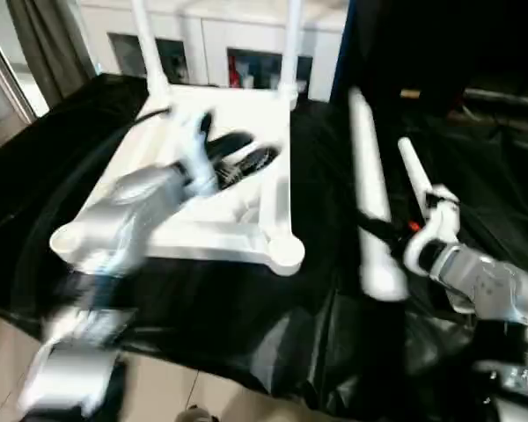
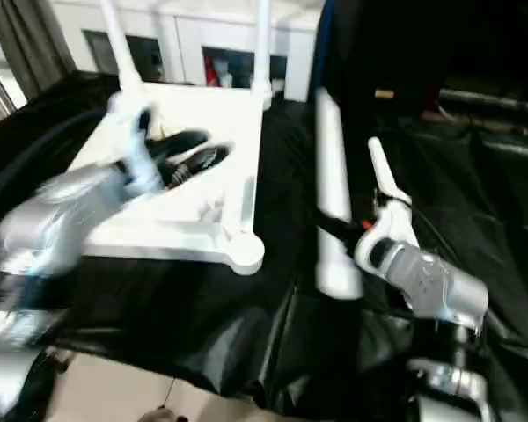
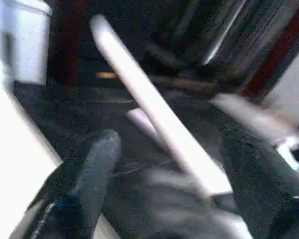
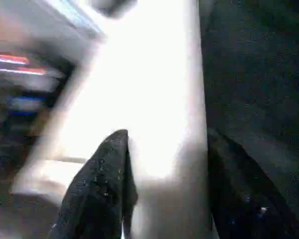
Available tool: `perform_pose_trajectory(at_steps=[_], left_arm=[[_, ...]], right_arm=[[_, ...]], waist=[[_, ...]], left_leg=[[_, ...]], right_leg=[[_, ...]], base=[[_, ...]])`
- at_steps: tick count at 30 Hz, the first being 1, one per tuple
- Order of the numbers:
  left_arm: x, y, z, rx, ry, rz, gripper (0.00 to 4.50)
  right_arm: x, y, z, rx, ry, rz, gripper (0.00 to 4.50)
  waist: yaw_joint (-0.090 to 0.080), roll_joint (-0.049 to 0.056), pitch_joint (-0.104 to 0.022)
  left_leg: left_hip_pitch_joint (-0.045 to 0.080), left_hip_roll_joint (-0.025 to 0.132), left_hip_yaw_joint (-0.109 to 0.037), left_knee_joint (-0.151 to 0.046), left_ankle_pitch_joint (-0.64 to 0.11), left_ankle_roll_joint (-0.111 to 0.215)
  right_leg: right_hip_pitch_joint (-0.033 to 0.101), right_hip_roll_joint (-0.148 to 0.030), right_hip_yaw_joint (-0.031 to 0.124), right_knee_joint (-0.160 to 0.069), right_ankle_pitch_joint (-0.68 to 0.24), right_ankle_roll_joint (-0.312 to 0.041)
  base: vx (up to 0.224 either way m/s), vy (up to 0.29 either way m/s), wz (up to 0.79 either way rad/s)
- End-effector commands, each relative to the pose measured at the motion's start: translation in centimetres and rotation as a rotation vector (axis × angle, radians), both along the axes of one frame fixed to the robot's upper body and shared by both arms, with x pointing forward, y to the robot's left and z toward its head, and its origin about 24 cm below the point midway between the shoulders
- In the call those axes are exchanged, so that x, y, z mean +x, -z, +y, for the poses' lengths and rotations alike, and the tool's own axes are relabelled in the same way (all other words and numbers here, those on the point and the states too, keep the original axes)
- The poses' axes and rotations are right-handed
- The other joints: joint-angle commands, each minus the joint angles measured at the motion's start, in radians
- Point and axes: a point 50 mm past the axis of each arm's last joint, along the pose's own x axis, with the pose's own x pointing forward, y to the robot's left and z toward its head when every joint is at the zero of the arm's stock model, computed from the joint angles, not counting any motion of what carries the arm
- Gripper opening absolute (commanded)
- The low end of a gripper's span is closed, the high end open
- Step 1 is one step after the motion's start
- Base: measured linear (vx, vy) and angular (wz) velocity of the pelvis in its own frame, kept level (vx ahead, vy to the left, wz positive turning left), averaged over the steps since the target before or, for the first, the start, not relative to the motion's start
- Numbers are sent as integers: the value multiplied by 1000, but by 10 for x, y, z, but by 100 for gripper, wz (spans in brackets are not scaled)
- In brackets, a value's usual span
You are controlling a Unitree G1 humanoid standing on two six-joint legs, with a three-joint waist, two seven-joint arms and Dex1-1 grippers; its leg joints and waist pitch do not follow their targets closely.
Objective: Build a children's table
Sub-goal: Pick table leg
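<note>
- The white plastic rectangular table top [image 1: 213, 176] lies ribbed side up on the black sheet [image 1: 334, 334], two white tube legs [image 1: 292, 44] already upright in its far corner sockets.
- The right gripper [image 1: 389, 236] clasps a third long tapered white leg [image 1: 370, 198] between its black fingers [image 4: 102, 184].
- That leg's long axis runs away from the robot, beside the top's right edge; the empty near-right socket [image 1: 286, 251] lies to its left.
- The left gripper [image 2: 180, 158], fingers parted and empty, hovers over the ribs.
- A fourth leg [image 1: 414, 171] lies just beyond.
</note>
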Motion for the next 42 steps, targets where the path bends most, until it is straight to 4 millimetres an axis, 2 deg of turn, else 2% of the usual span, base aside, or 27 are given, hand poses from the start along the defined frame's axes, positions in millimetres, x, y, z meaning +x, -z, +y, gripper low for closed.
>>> perform_pose_trajectory(at_steps=[1,2,3,4,5,8,9,11,12,14,17,20,22,26,29,30,32,33,37,39,40,42], left_arm=[[0,0,-8,-85,85,59,397],[-1,1,-11,-90,104,63,421],[-1,1,-16,-95,134,71,421],[-2,2,-21,-110,166,86,430],[-3,3,-28,-127,198,108,433],[-4,3,-38,-151,232,136,442],[-3,0,-41,-173,242,139,447],[-6,-9,-45,-258,287,140,450],[-9,-17,-47,-319,332,139,450],[-11,-19,-49,-342,361,142,450],[-15,-18,-51,-343,402,150,450],[-16,-14,-53,-327,403,155,450],[-16,-10,-55,-305,389,160,450],[-15,-10,-56,-273,355,152,450],[-14,-11,-55,-267,327,145,416],[-13,-13,-53,-266,306,143,416],[-12,-14,-51,-268,291,141,413],[-12,-15,-51,-269,287,139,388],[-13,-14,-48,-272,265,140,372],[-14,-13,-47,-280,253,147,343],[-14,-13,-46,-284,240,150,332],[-14,-13,-47,-284,225,150,326]], right_arm=[[-6,-19,9,95,-113,-122,181],[-7,-20,10,104,-126,-130,181],[-8,-22,12,118,-143,-143,181],[-9,-24,14,128,-164,-156,181],[-11,-28,17,146,-193,-177,181],[-16,-35,21,164,-244,-212,181],[-18,-36,23,162,-262,-219,181],[-20,-34,25,145,-278,-219,181],[-20,-32,26,135,-281,-214,181],[-20,-31,27,131,-280,-211,181],[-22,-31,31,113,-306,-209,181],[-24,-31,33,97,-328,-213,181],[-25,-33,35,96,-338,-221,181],[-23,-35,36,73,-356,-222,181],[-22,-35,37,68,-356,-221,181],[-21,-35,38,66,-355,-223,181],[-20,-35,39,65,-355,-223,181],[-20,-34,39,65,-355,-223,181],[-19,-32,41,63,-355,-217,181],[-18,-32,42,62,-354,-215,181],[-18,-32,42,57,-351,-213,181],[-17,-31,41,52,-348,-212,181]], waist=[[7,-8,-78],[7,-6,-77],[7,-1,-79],[5,-4,-79],[5,-2,-78],[8,-3,-79],[9,-4,-77],[11,4,-77],[13,-2,-76],[13,-5,-74],[12,-1,-72],[12,-2,-73],[13,-8,-74],[14,-8,-73],[14,-10,-72],[15,-15,-72],[14,-13,-72],[16,-18,-71],[18,-20,-71],[20,-19,-72],[19,-26,-71],[22,-24,-71]], left_leg=[[-7,-7,15,-49,25,50],[-5,-5,15,-49,35,58],[-5,-4,14,-47,37,59],[-7,-4,14,-48,38,60],[-7,-5,15,-48,38,60],[-6,-2,15,-48,28,61],[-8,-1,14,-49,29,59],[-8,0,12,-49,15,48],[-9,-3,13,-50,12,36],[-11,-2,13,-51,6,32],[-9,-3,13,-52,2,35],[-9,-1,13,-53,14,35],[-10,-2,14,-53,21,40],[-11,-1,14,-52,22,40],[-12,-2,14,-52,22,41],[-13,-2,15,-53,23,42],[-13,-1,14,-53,23,41],[-13,-2,14,-53,23,42],[-12,-1,15,-53,31,49],[-12,1,14,-52,37,48],[-13,0,16,-52,37,50],[-14,-1,16,-51,45,52]], right_leg=[[75,-50,38,-59,263,-273],[69,-49,36,-60,284,-276],[70,-51,36,-57,293,-281],[72,-52,36,-58,302,-286],[71,-51,36,-58,301,-287],[70,-53,35,-62,281,-289],[72,-54,35,-63,272,-287],[71,-56,34,-64,252,-284],[72,-57,34,-64,244,-288],[73,-57,34,-66,231,-289],[71,-55,34,-70,201,-272],[71,-54,35,-69,211,-264],[72,-56,35,-68,225,-263],[72,-56,36,-69,214,-256],[72,-56,36,-69,214,-253],[73,-56,35,-68,210,-252],[72,-57,35,-69,203,-251],[72,-57,35,-69,195,-250],[70,-57,35,-69,198,-248],[69,-58,35,-66,205,-249],[70,-57,35,-68,207,-249],[70,-56,36,-65,215,-247]], base=[[0,0,0],[0,0,0],[0,0,0],[0,0,0],[0,0,0],[0,0,0],[0,0,0],[0,0,0],[0,0,0],[0,0,0],[0,0,0],[0,0,0],[0,0,0],[0,0,0],[0,0,0],[0,0,0],[0,0,0],[0,0,0],[0,0,0],[0,0,0],[0,0,0],[0,0,0]])
